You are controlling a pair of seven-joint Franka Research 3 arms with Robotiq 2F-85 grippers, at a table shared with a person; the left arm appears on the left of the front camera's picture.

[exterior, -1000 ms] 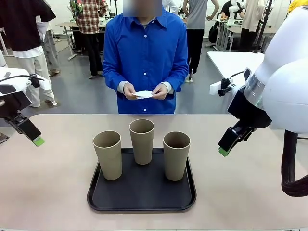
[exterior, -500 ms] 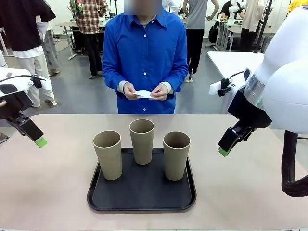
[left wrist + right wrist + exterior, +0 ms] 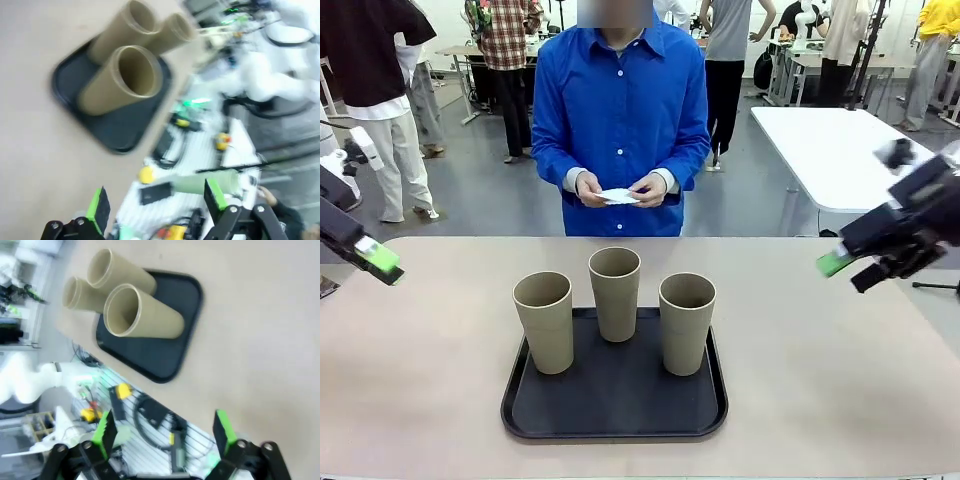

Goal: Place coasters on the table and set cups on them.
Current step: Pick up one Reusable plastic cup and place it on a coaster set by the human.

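Seen from the front, a person (image 3: 620, 110) in a blue shirt stands at the far side of the worktop (image 3: 820, 380). The person holds the coasters (image 3: 618, 196), thin and white, between one hand (image 3: 588, 189) and the other hand (image 3: 653, 190). The coasters are above the far edge, well apart from the tray (image 3: 615, 392); how many they are I cannot tell.

This black tray lies in the middle of the worktop, and the three cups (image 3: 615, 293) stand upright on it, one at the back and two nearer, left and right. The left tool (image 3: 378, 260) hangs at the left border of the picture and the right tool (image 3: 840, 264) at the right border, both well apart from the tray.

The two wrist views look down on the tray from opposite sides and into the mouths of the cups. The inside walls are bare as far down as one can see.

In the left wrist view, which is blurred, the green pads (image 3: 100, 207) stand wide apart with nothing between them. The pads (image 3: 222, 429) in the right wrist view are wide as well and hold nothing.
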